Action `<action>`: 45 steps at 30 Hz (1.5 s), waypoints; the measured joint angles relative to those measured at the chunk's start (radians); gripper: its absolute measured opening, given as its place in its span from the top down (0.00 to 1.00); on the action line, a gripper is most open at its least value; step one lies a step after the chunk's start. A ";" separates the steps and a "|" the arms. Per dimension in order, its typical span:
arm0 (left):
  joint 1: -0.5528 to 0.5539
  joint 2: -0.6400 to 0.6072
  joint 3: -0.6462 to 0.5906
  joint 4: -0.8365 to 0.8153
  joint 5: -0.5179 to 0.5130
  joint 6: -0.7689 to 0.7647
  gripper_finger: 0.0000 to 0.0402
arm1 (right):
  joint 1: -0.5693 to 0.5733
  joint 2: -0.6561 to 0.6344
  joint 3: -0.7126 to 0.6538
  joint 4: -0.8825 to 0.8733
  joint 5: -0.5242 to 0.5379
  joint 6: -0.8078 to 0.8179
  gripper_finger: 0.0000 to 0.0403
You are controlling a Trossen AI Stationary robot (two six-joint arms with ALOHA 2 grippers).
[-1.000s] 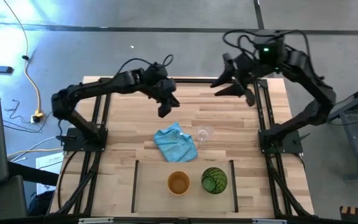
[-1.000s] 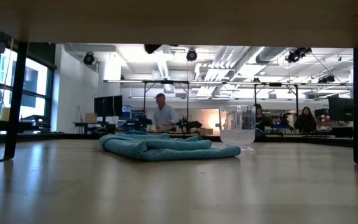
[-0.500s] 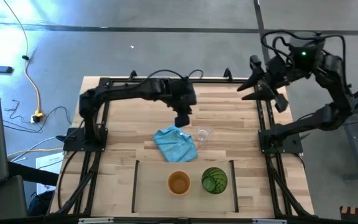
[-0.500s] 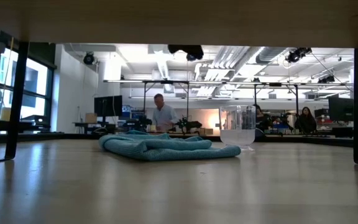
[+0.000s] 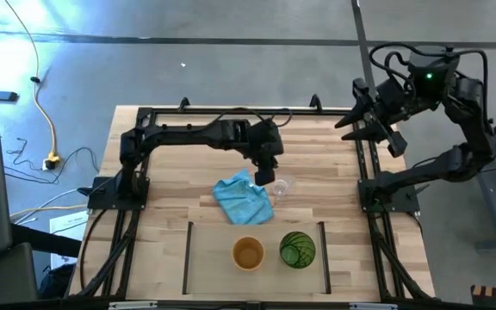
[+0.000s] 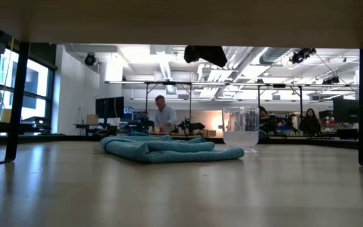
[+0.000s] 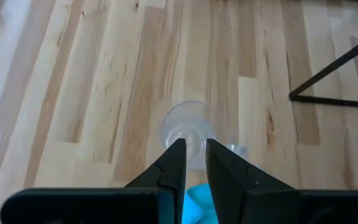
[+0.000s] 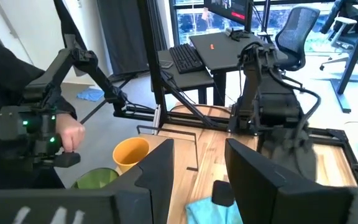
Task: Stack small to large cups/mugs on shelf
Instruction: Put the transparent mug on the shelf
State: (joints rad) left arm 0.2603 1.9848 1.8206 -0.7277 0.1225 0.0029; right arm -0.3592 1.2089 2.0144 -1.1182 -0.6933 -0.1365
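The small clear glass [image 5: 281,187] [image 6: 241,128] [image 7: 188,130] stands upright on the wooden table, just right of a crumpled light-blue cloth [image 5: 242,198]. My left gripper [image 5: 265,176] [image 7: 194,148] hovers above the glass's far side, pointing down and toward the right. Its fingers are a narrow gap apart with nothing between them. The orange cup [image 5: 247,253] and the green tumbler [image 5: 297,250] stand side by side inside the outlined shelf [image 5: 209,258] near the front edge. My right gripper [image 5: 360,131] [image 8: 197,162] is raised over the far right corner, partly open and empty.
Black frame rails [image 5: 364,164] run along the table's left, right and far sides. The cloth [image 6: 169,149] lies against the glass's left side. In the right wrist view a person's hand [image 8: 73,137] shows beyond the table's near side.
My left gripper has swung from the far left part of the table toward the right and near side and has come down, ending just above the glass. My right gripper has drawn back toward the right edge. The glass, cloth and cups have stayed put.
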 joint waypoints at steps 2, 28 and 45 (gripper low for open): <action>-0.010 0.010 0.004 0.042 0.001 0.000 0.87 | 0.000 0.003 -0.001 0.000 0.000 0.001 0.66; -0.019 0.115 0.002 0.091 0.024 -0.088 0.83 | 0.000 0.007 -0.001 -0.027 -0.015 -0.003 0.66; -0.018 0.172 0.000 0.080 -0.004 -0.117 0.59 | 0.000 0.007 -0.001 -0.053 -0.018 -0.022 0.66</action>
State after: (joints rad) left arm 0.2419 2.1573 1.8207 -0.6476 0.1188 -0.1137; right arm -0.3592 1.2163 2.0136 -1.1713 -0.7115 -0.1581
